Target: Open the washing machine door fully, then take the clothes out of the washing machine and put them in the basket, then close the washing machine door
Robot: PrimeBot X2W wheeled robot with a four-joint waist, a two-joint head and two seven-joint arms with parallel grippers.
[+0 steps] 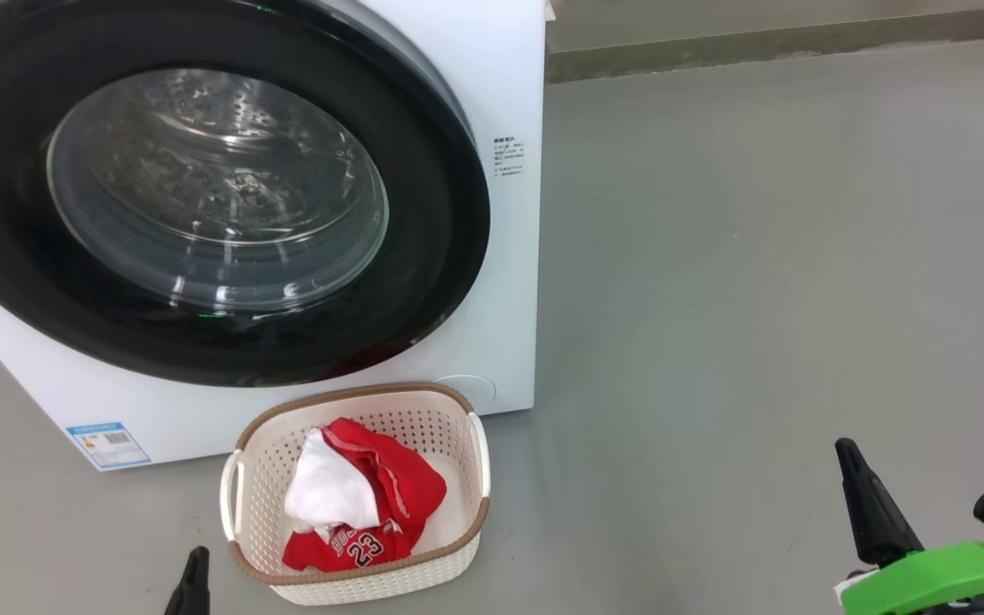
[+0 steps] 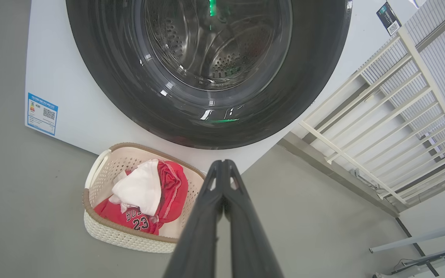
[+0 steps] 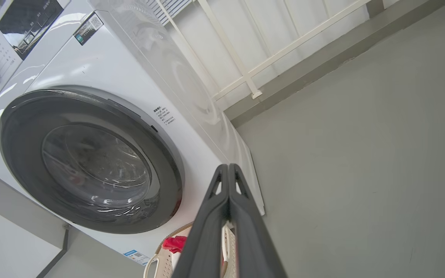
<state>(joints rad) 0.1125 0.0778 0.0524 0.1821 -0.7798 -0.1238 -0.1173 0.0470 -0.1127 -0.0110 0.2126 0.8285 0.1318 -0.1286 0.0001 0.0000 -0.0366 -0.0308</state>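
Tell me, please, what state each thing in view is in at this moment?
washing machine door: closed against the washing machine.
basket: upright on the floor, holding clothes.
clothes: piled in the basket, white piece on top.
left gripper: jaws shut, empty.
right gripper: jaws shut, empty.

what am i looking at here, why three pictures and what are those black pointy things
One moment seen by three cameras on a two-armed wheeled robot. The head camera looks down at a white washing machine with its round black-rimmed door shut, and a cream basket on the grey floor in front, holding red clothes and a white cloth. The black points are gripper fingers: the left gripper at lower left, the right gripper at lower right. The other two pictures come from wrist cameras, each looking along its own closed fingers. Both grippers are shut and hold nothing.
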